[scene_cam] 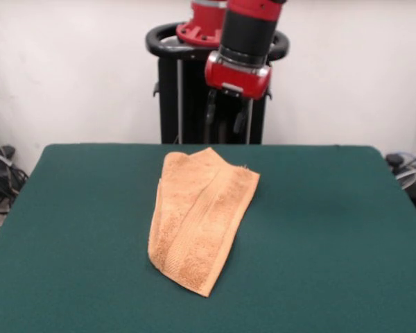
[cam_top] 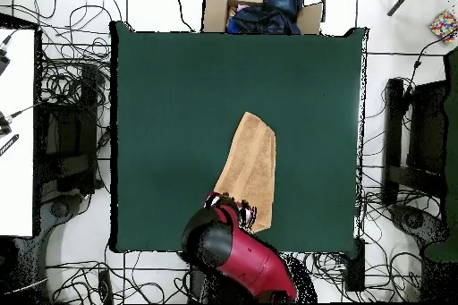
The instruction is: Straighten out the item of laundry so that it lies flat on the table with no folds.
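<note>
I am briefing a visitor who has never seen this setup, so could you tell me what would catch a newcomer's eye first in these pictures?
The light orange towel stands out first: it lies folded lengthwise into a narrow strip near the middle of the dark green table, running from the robot's side toward the camera in the front view. Next comes the red and black arm, with its gripper hanging above the towel's end nearest the pedestal, not touching it.

Bare table (scene_cam: pixel 333 229) all around towel (scene_cam: pixel 197 215)

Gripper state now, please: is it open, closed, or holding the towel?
Gripper: open, holding nothing, raised above the far end of the orange towel.
</note>
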{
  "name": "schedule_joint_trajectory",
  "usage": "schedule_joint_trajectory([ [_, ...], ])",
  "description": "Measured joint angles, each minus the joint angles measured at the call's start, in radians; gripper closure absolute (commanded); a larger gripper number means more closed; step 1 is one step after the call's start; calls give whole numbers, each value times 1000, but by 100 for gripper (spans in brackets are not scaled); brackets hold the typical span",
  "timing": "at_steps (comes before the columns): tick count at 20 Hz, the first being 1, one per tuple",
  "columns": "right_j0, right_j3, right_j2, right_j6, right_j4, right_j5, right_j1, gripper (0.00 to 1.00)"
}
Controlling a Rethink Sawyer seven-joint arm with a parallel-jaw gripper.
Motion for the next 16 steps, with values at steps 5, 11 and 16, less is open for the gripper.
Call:
schedule_joint_trajectory([
  [5,-5,-27,3,0,11,0,41,0],
  [11,-76,-18,61,10,12,-29,75,0],
  [16,-112,-7,100,38,12,-92,106,0],
])
